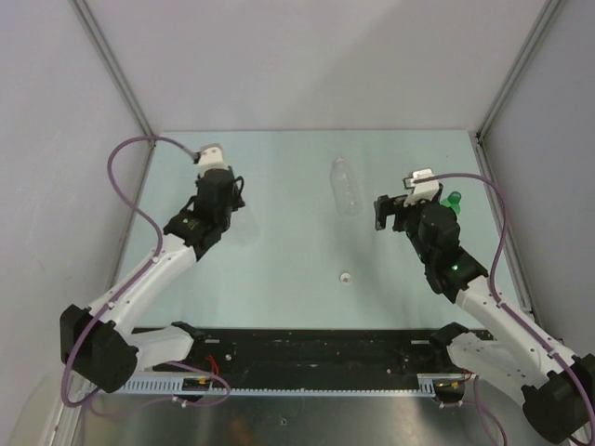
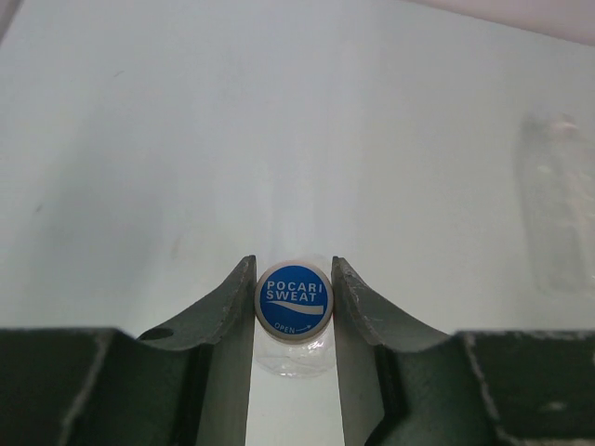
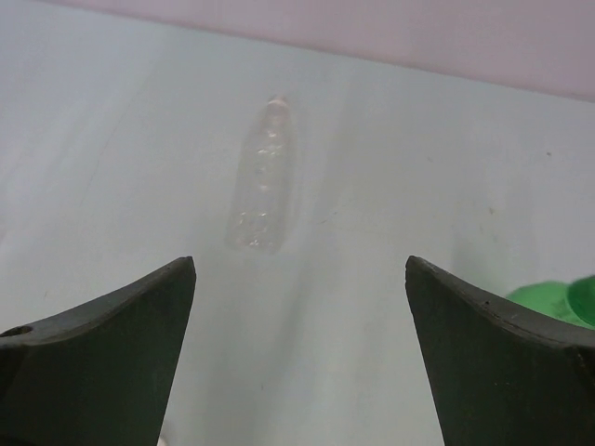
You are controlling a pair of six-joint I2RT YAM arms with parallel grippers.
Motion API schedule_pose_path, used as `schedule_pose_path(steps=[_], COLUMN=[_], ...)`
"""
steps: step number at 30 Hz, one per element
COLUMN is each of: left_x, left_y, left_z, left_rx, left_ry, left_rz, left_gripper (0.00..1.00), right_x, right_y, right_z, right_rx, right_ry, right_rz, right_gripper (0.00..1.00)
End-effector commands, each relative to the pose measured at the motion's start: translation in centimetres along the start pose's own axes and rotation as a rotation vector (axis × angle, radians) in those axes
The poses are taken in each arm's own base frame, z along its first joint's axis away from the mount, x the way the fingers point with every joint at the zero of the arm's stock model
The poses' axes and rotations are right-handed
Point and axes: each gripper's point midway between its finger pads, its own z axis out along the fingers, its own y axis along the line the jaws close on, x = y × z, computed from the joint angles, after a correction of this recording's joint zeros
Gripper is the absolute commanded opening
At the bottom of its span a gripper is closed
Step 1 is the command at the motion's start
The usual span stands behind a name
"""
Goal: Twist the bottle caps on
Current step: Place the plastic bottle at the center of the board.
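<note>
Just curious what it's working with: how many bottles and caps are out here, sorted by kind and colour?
Clear bottles: 2, the lying bottle and the held bottle in the left gripper
Green bottle: 1
Loose white cap: 1
Blue-topped cap, on the held bottle: 1
Green cap, on the green bottle: 1
Total: 6

The blue cap (image 2: 293,299) bears white lettering; there's a green bottle (image 1: 453,201), a clear ribbed bottle (image 1: 346,184), a pale mint table (image 1: 279,260).

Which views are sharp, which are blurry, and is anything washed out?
Left wrist: Pocari Sweat cap crisp, lying clear bottle behind blurred. Right wrist: clear bottle soft and pale, green bottle cropped and blurred. Top external: evenly lit, faint shadows only.
</note>
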Motion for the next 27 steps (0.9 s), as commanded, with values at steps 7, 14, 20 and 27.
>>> schedule_pose_path(steps=[7, 14, 20, 27], left_x=[0.0, 1.4, 2.5, 3.0], left_y=[9.3, 9.6, 8.5, 7.2], left_z=[0.7, 1.6, 1.9, 1.6], left_rx=[-0.327, -0.346, -0.279, -0.229], left_ry=[-0.079, -0.039, 0.005, 0.018], left_rz=[-0.164, -0.128, -0.115, -0.085], left_gripper=[0.0, 0.0, 0.13, 0.39], right_x=[-1.5, -1.3, 0.3, -0.8], right_y=[-3.9, -4.1, -4.0, -5.3], right_z=[1.5, 2.4, 3.4, 2.6], right_rx=[0.21, 0.211, 0.229, 0.324], right_ry=[-0.071, -0.07, -0.035, -0.096], right_rz=[-0.015, -0.009, 0.091, 0.242], right_gripper=[0.99, 1.0, 0.99, 0.99])
